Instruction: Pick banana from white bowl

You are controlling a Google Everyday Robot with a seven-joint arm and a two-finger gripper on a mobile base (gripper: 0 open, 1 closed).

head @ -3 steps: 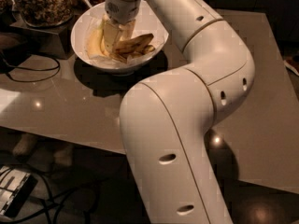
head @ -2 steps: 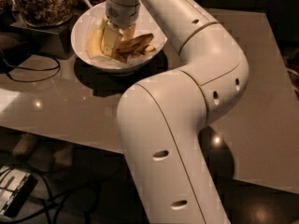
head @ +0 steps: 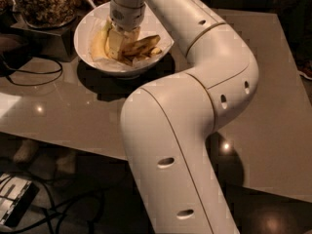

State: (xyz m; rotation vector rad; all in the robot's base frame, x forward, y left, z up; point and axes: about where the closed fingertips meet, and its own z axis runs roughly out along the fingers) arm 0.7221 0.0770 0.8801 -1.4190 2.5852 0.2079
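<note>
The end effector (head: 118,47) is down inside the large round glossy white bowl (head: 82,39), its pale tip among the contents near the bowl's middle. It is partly open and closing; whether it is pinching anything cannot be told. The thick curved yellow banana (head: 99,45) lies in the bowl at 9 o'clock of the end effector, just beside it and following the bowl's wall. Brown-streaked yellow pieces (head: 143,45) lie at 3 o'clock of it. The bowl stands on the glossy grey-brown bench (head: 273,82), toward 11 o'clock in the view. A clear glass jar of brown nuts (head: 44,4) stands at 10 o'clock of the bowl. A black cable (head: 30,77) loops at its 8 o'clock. The white jointed arm (head: 195,130) fills the foreground.
</note>
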